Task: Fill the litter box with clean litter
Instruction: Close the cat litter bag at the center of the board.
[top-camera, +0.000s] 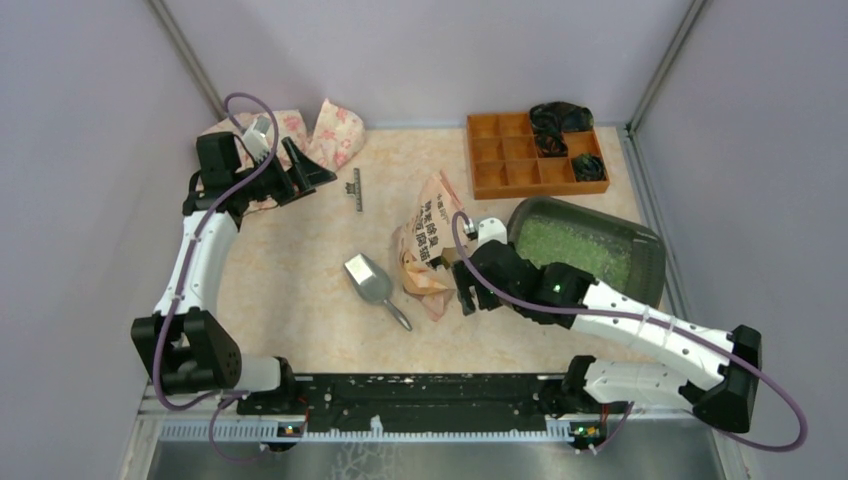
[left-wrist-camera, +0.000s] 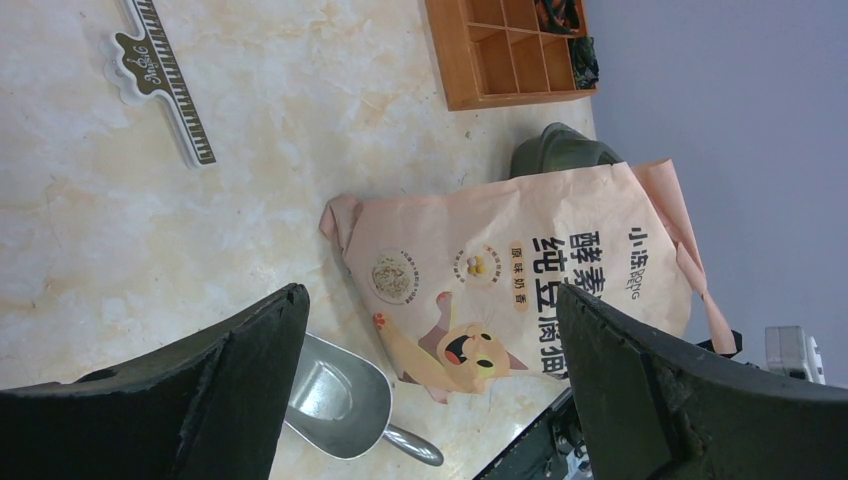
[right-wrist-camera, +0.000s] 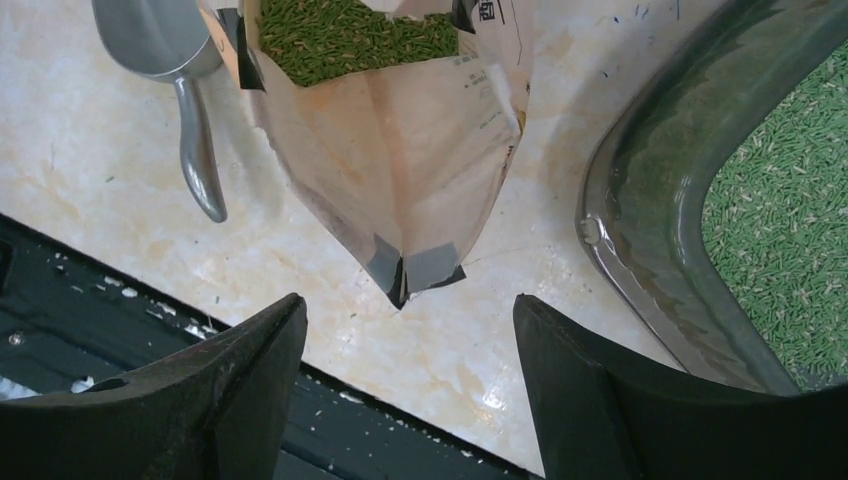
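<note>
The dark grey-green litter box (top-camera: 652, 262) stands at the right, with light-green clean litter (top-camera: 572, 246) spread inside; its rim (right-wrist-camera: 640, 210) and litter (right-wrist-camera: 780, 230) also show in the right wrist view. A pink printed bag (top-camera: 425, 245) stands open beside it, with green granules in its mouth (right-wrist-camera: 350, 35). My right gripper (top-camera: 468, 292) is open and empty, just near of the bag's bottom corner (right-wrist-camera: 408, 305). My left gripper (top-camera: 310, 172) is open and empty at the far left, apart from the bag (left-wrist-camera: 500, 290).
A grey metal scoop (top-camera: 372, 282) lies left of the bag, handle toward me (right-wrist-camera: 195, 150). An orange compartment organiser (top-camera: 535, 150) sits at the back right. A pink-flowered cloth (top-camera: 335, 130) lies at the back left. A piano-key strip (top-camera: 355, 188) lies on the table.
</note>
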